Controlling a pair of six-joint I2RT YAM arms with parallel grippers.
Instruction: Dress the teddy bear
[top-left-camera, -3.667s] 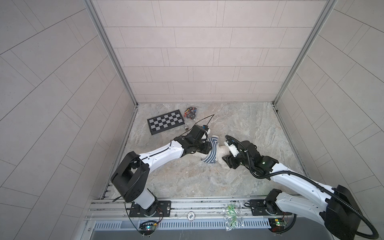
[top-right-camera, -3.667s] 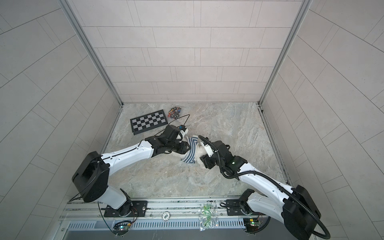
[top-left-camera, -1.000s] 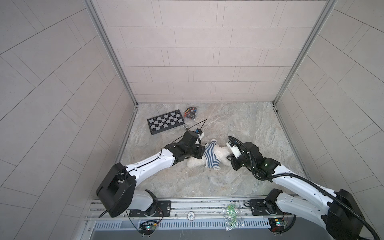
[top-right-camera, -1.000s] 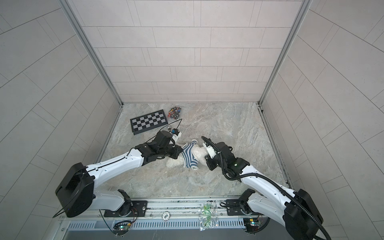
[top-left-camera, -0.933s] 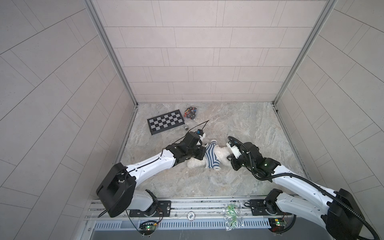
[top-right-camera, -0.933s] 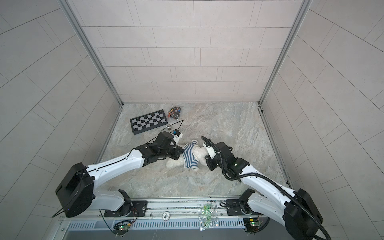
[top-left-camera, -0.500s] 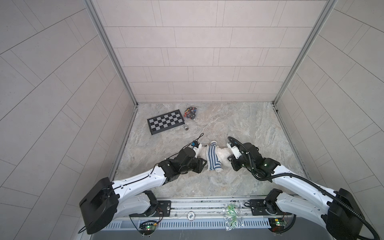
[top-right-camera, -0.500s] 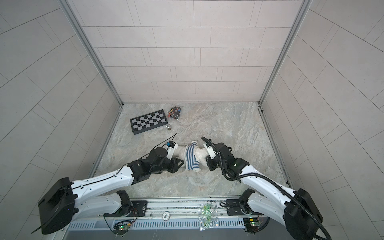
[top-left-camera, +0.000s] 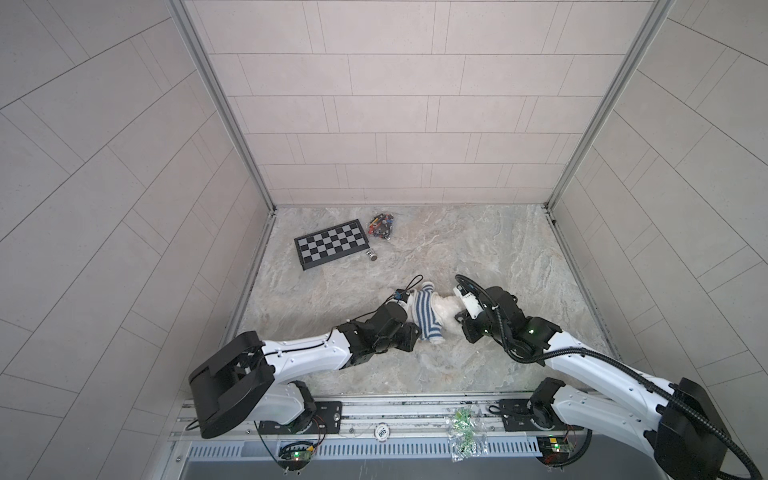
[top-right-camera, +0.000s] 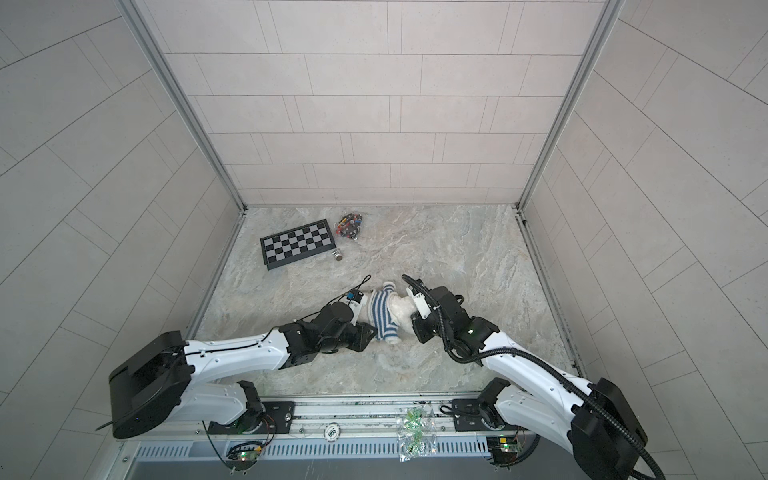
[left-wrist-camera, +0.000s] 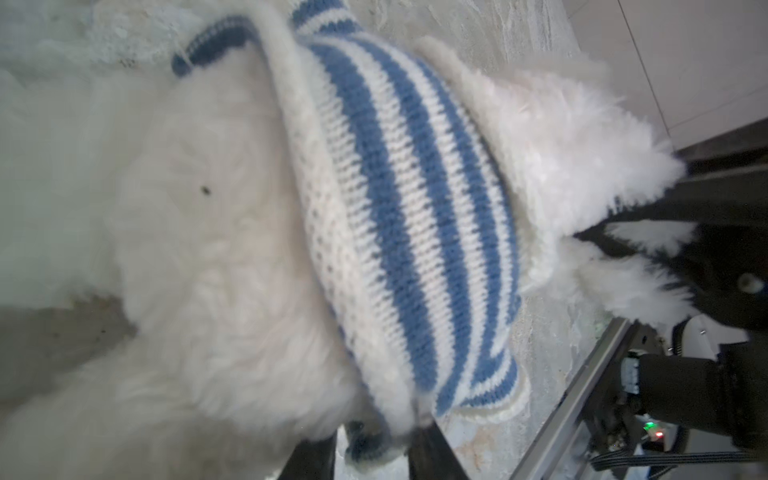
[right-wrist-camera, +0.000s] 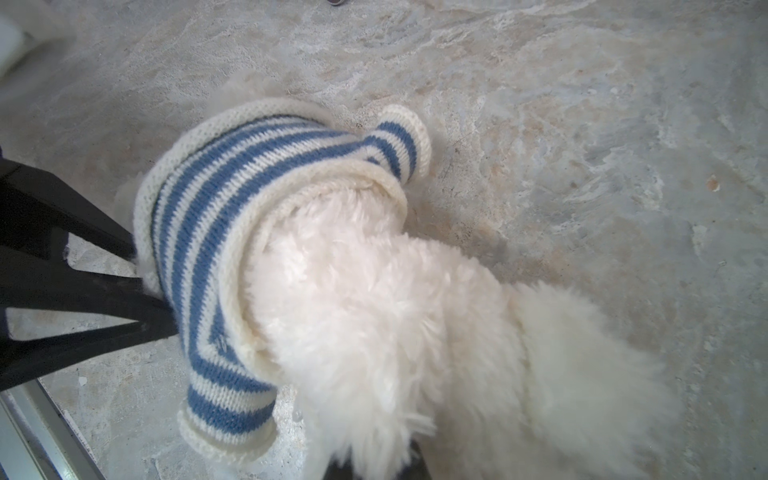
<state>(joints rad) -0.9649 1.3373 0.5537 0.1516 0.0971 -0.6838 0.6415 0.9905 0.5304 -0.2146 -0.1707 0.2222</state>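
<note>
The white fluffy teddy bear (top-left-camera: 448, 305) (top-right-camera: 400, 309) lies on the marble floor between my two grippers, in both top views. A blue-and-white striped shirt (top-left-camera: 426, 318) (right-wrist-camera: 216, 199) is bunched round its middle, with both sleeves hanging empty. My left gripper (top-left-camera: 417, 334) (left-wrist-camera: 374, 434) is at the shirt's lower edge, its jaws still open around a fold of the hem. My right gripper (top-left-camera: 461, 323) (right-wrist-camera: 376, 465) is shut on the bear's fur at the opposite end. Fluff mostly hides its fingers.
A checkerboard (top-left-camera: 332, 249) lies at the back left, with a small dark cylinder (top-left-camera: 372, 255) and a pile of coloured pieces (top-left-camera: 382, 224) beside it. The metal rail (top-left-camera: 374, 409) runs along the front edge. Tiled walls close in three sides.
The left arm shifted a little toward the front, still on the left of the bear. Its jaws opened and are still apart around the shirt hem. The bear turned to lie across between the grippers. The right gripper stayed.
</note>
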